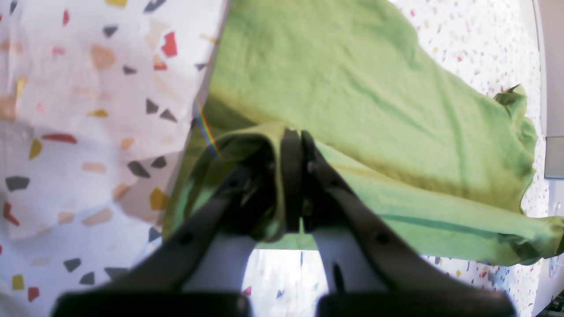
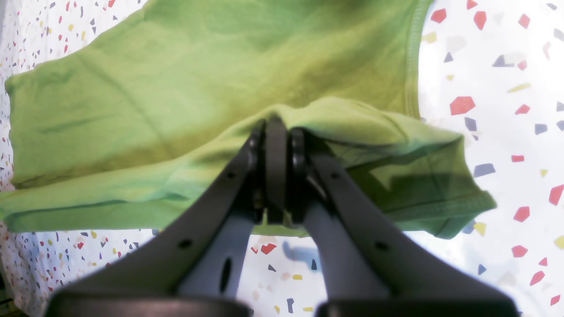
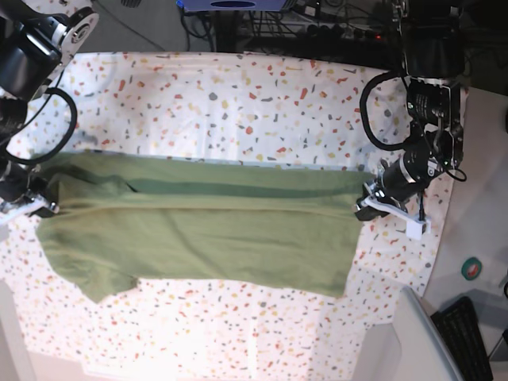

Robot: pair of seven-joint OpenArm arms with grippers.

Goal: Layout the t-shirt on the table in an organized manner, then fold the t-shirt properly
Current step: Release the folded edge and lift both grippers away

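The green t-shirt [image 3: 206, 238] lies stretched widthwise across the speckled table [image 3: 238, 103], with a long fold along its upper part and a sleeve hanging toward the front left. At the garment's right end in the base view, my left gripper [image 3: 367, 200] is shut on the cloth. Its wrist view shows the left gripper [image 1: 293, 141] pinching a raised fold of the t-shirt [image 1: 352, 88]. My right gripper [image 3: 44, 202] is shut on the opposite end. Seen from its wrist, the right gripper [image 2: 275, 125] clamps bunched fabric of the t-shirt [image 2: 198, 79] beside a hemmed edge.
Cables and equipment [image 3: 317, 24] run behind the table's far edge. A keyboard [image 3: 468, 333] and a small round teal object [image 3: 474, 270] sit off the table at the right. A pale panel [image 3: 413, 341] stands at the front right corner.
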